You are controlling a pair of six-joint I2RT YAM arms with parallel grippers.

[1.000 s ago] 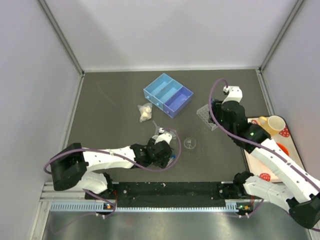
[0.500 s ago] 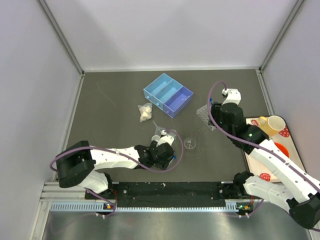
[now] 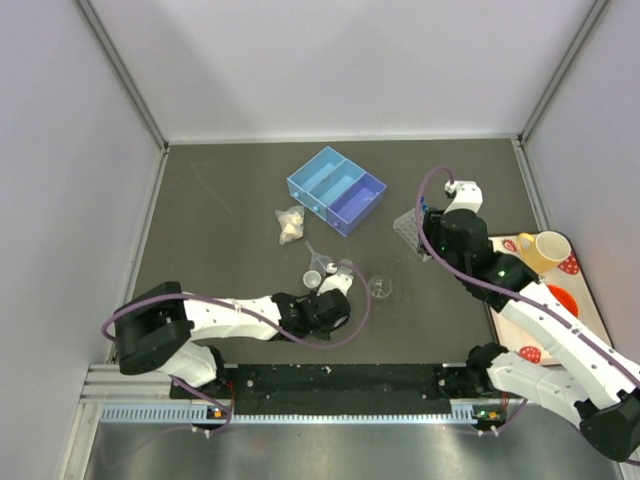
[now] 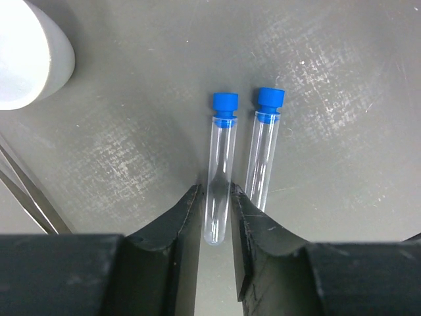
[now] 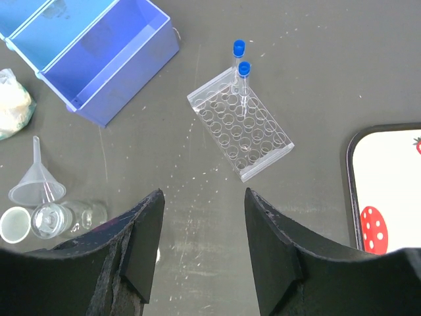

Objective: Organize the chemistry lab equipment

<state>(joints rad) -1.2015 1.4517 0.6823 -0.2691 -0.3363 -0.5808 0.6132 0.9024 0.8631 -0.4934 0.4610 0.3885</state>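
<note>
Two blue-capped test tubes lie side by side on the dark table in the left wrist view. My left gripper (image 4: 216, 197) is shut on the lower end of the left test tube (image 4: 221, 158), a finger pressing each side. The other test tube (image 4: 263, 155) lies free just right of the jaws. My right gripper (image 5: 203, 194) hangs open and empty above the table, short of the clear holed tube rack (image 5: 240, 125). Two capped tubes (image 5: 243, 72) stand at the rack's far end. A small funnel (image 5: 36, 181) and tiny beakers (image 5: 49, 220) sit at the left.
A blue three-compartment box (image 3: 337, 190) stands at centre back, a small bag (image 3: 290, 225) left of it. A round dish (image 3: 380, 287) lies mid-table. The strawberry-patterned tray (image 3: 510, 245) at the right edge carries a yellow mug (image 3: 548, 248) and an orange bowl (image 3: 566, 298).
My left gripper has lowered over the tubes and closed from wide open onto the left one. The right gripper has drawn back slightly from the rack, still open.
</note>
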